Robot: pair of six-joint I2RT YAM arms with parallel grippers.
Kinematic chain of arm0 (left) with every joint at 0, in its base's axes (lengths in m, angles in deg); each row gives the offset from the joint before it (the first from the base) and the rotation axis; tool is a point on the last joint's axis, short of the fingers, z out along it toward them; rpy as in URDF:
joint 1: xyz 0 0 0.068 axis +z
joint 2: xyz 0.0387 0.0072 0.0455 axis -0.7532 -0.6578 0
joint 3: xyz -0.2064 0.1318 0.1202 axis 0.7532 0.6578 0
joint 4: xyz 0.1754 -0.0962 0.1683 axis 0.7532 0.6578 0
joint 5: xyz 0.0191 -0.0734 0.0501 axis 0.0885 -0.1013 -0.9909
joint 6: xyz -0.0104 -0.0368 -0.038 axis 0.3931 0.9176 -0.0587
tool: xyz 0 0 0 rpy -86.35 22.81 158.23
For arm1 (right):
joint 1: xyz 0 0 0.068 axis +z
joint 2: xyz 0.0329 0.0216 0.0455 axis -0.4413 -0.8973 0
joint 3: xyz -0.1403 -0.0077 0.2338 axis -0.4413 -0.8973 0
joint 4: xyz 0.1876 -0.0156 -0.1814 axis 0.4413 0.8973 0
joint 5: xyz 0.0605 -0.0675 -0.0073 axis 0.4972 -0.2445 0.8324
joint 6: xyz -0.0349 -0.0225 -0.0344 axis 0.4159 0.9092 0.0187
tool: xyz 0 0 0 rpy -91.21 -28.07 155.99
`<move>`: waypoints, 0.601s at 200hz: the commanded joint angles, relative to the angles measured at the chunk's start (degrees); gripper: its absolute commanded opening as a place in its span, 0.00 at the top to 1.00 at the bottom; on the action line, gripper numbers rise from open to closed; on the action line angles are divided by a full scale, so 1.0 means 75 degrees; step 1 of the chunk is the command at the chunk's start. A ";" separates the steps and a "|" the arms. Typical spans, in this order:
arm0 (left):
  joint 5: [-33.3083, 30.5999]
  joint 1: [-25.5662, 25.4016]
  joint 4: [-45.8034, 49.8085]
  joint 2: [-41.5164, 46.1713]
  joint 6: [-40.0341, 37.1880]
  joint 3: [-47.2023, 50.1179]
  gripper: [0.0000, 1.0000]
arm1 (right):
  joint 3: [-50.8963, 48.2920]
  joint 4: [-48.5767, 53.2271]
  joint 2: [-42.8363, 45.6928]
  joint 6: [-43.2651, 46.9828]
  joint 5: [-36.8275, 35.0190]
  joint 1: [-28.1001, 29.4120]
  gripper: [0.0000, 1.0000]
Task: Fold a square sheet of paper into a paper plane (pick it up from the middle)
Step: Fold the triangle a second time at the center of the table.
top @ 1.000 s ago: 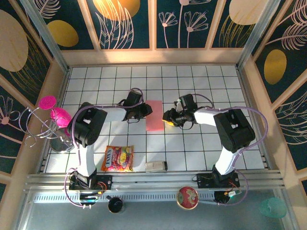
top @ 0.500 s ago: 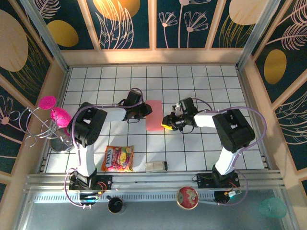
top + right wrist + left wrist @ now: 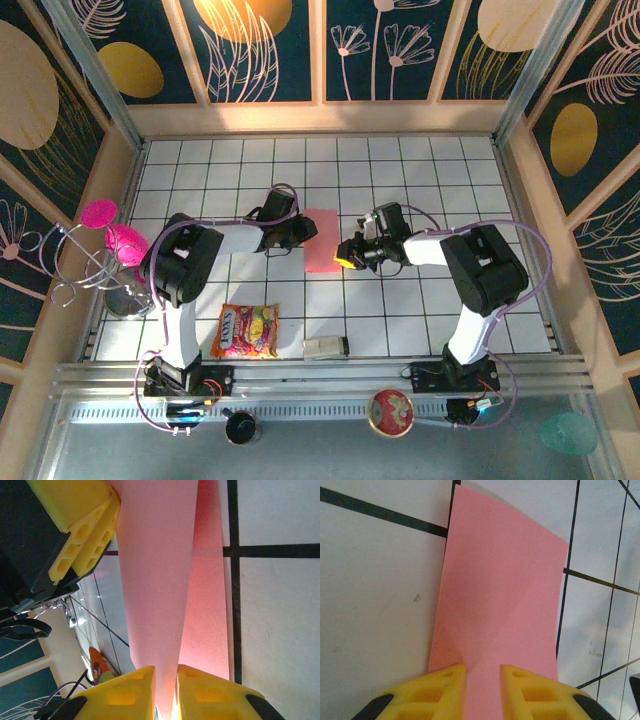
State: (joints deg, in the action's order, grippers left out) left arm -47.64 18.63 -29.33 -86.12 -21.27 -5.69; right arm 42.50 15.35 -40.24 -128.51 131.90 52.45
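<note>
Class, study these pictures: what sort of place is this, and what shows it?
Probably a staged robot test booth: left arm and right arm on a rail, white tiled table, painted leaf-pattern walls.

Tiled table (image 3: 450,170) with pink paper (image 3: 321,240), snack packet (image 3: 245,331)

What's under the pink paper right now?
White tiled table around the folded pink paper; its lifted flap, between the right gripper's closing fingers, shows a lower layer. Tiles beneath are covered.
</note>
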 commanded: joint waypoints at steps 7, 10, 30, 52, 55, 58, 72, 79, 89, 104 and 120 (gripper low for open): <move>0.0234 0.0024 0.0189 0.0099 -0.0113 -0.0017 0.76 | -0.0131 0.0284 0.0052 -0.0006 -0.0044 0.0069 0.89; 0.0266 0.0027 0.0192 0.0130 -0.0136 -0.0050 0.76 | -0.0131 0.0368 0.0050 0.0010 -0.0073 0.0065 0.91; 0.0381 0.0039 0.0203 0.0338 -0.0400 -0.0264 0.75 | -0.0099 0.0749 0.0052 0.0109 -0.0249 0.0069 0.99; 0.0315 0.0113 0.0271 0.0428 -0.0563 -0.0445 0.74 | -0.0073 0.1144 0.0087 0.0203 -0.0435 0.0055 1.00; 0.0302 0.0126 0.0297 0.0407 -0.0575 -0.0473 0.75 | -0.0072 0.1190 0.0091 0.0205 -0.0457 0.0056 1.00; 0.0290 0.0138 0.0318 0.0384 -0.0581 -0.0491 0.75 | -0.0072 0.1222 0.0101 0.0215 -0.0476 0.0062 1.00; 0.0265 0.0185 0.0378 0.0233 -0.0635 -0.0574 0.76 | -0.0096 0.1372 0.0160 0.0234 -0.0509 0.0049 1.00; 0.0265 0.0186 0.0451 0.0121 -0.0695 -0.0626 0.76 | -0.0107 0.1420 0.0201 0.0244 -0.0523 0.0050 1.00; 0.0276 0.0188 0.0626 -0.0047 -0.0787 -0.0738 0.77 | -0.0087 0.1531 0.0240 0.0262 -0.0564 0.0052 1.00; 0.0262 0.0190 0.0852 -0.0234 -0.0882 -0.0865 0.79 | -0.0038 0.1600 0.0266 0.0282 -0.0594 0.0049 1.00; 0.0076 0.0189 0.0941 -0.0290 -0.0905 -0.0871 0.80 | 0.0032 0.1554 0.0264 0.0265 -0.0574 0.0060 1.00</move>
State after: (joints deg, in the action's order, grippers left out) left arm -46.20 19.90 -26.09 -86.21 -26.13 -11.18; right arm 42.30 24.49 -40.08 -127.75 128.49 52.45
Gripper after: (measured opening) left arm 0.207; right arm 0.049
